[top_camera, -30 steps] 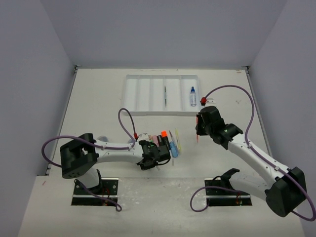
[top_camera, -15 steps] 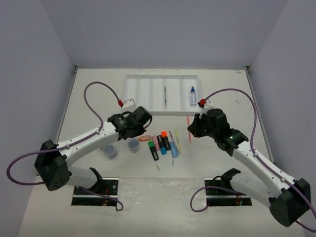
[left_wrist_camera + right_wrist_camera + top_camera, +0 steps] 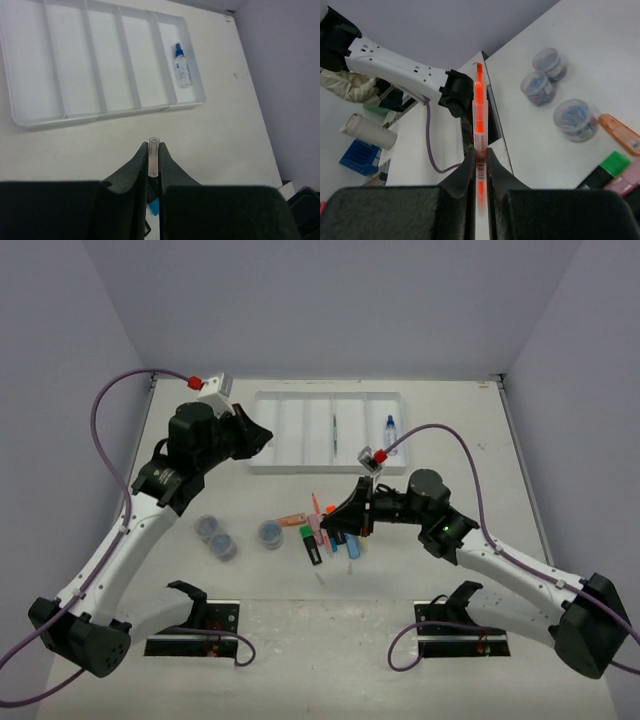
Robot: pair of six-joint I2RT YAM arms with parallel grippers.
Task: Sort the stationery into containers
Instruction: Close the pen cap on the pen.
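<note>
My left gripper (image 3: 262, 438) (image 3: 154, 148) is shut on a thin clear-ended pen (image 3: 154, 159) and hangs above the table in front of the white tray (image 3: 300, 430) (image 3: 100, 113). My right gripper (image 3: 338, 521) (image 3: 480, 152) is shut on a thin orange pen (image 3: 316, 504) (image 3: 479, 107), high over the pile of highlighters (image 3: 325, 536). The tray holds a dark pen (image 3: 335, 435) and the blue-capped bottle (image 3: 389, 433) (image 3: 182, 71). Three clear tubs (image 3: 223, 545) (image 3: 538, 87) stand left of the pile.
Orange (image 3: 620, 137), green (image 3: 610, 165) and pink (image 3: 626, 183) highlighters lie at the right of the right wrist view. Walls close in the table on three sides. The arm bases (image 3: 190, 625) stand at the near edge.
My left arm has lifted from the highlighter pile and swung back-left toward the tray with a thin pen. My right arm has carried the orange pen left and up over the pile.
</note>
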